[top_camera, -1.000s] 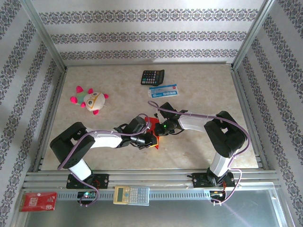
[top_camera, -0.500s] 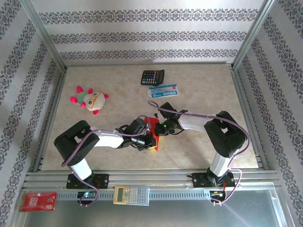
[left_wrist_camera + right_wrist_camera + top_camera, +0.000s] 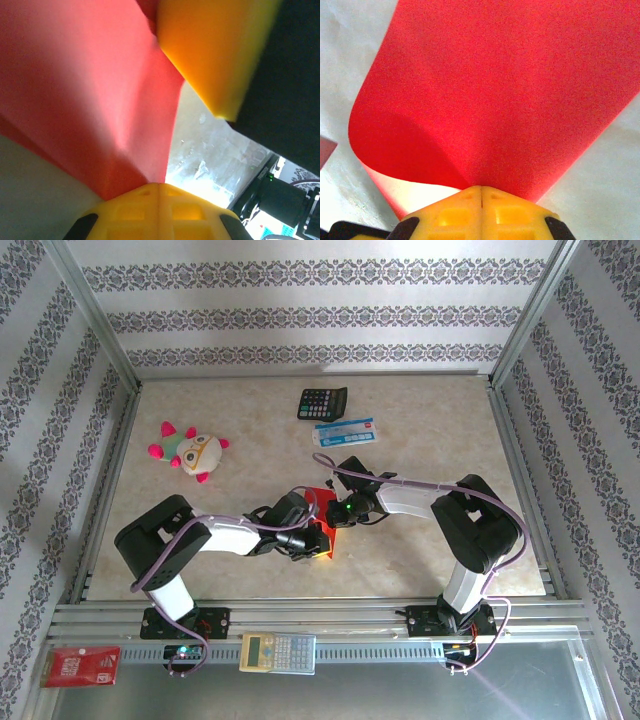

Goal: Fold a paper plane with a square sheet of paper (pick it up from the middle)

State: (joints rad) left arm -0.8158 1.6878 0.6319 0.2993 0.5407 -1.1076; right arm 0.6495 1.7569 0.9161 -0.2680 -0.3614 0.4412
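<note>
From above, the thin bright red square sheet of paper (image 3: 324,543) is held mid-tabletop, over the beige marbled tabletop (image 3: 440,430), with patterned walls around.

Left wrist: the left pincer (image 3: 160,192) is clamped on its bowed edge.

Right wrist: the right pincer (image 3: 481,195) pinches it too. It looks light, floppy and easily torn, so edges are likely the best hold.

1. I'm driving a robot test cell, a lab rig and not a home: aluminium frame posts (image 3: 100,330) box in the table (image 3: 250,420) around my left claw (image 3: 319,540) and right claw (image 3: 333,513)
2. Beyond both claws, the walls (image 3: 300,315) are flat panels in striped patterned paper
3. Behind the claws, a slotted metal rail (image 3: 400,652) carries both bolted arm bases (image 3: 185,620)
4. Loose props lie about: a black calculator (image 3: 322,402) beyond the right claw, a plush toy (image 3: 190,450) left of the left claw
</note>
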